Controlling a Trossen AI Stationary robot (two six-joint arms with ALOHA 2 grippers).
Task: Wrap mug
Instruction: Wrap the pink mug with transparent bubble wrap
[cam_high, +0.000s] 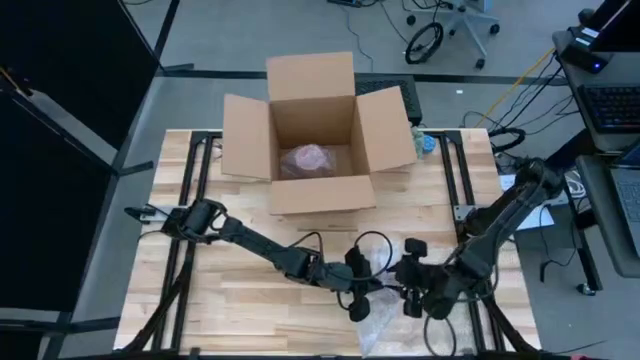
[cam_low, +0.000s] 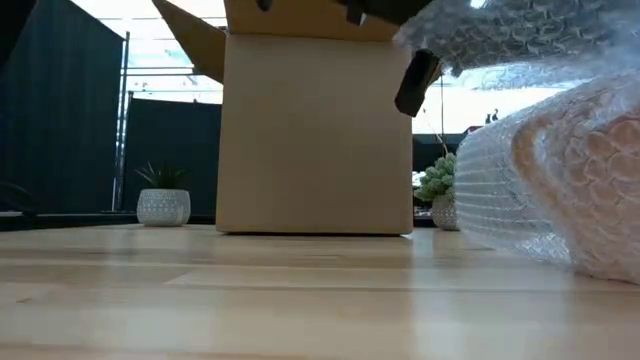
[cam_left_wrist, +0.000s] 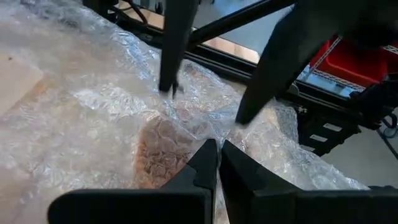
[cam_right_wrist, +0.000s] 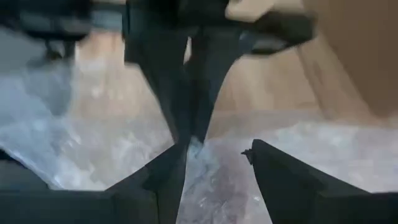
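Pinching bubble wrap (cam_left_wrist: 112, 118) over the mug (cam_left_wrist: 163, 155), left hand (cam_left_wrist: 217, 155) clenched; right hand (cam_right_wrist: 214, 155) released.

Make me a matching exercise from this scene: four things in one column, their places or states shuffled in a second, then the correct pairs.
Things:
1. cardboard box
2. bubble wrap
3. left gripper
4. right gripper

Places or states:
A. fingers apart, over the bubble wrap
B. at the table's far side, flaps open, a wrapped pinkish bundle inside
C. fingers pinched together on the bubble wrap
D. crumpled at the table's near edge, over a brownish object

Pairs: 1-B, 2-D, 3-C, 4-A
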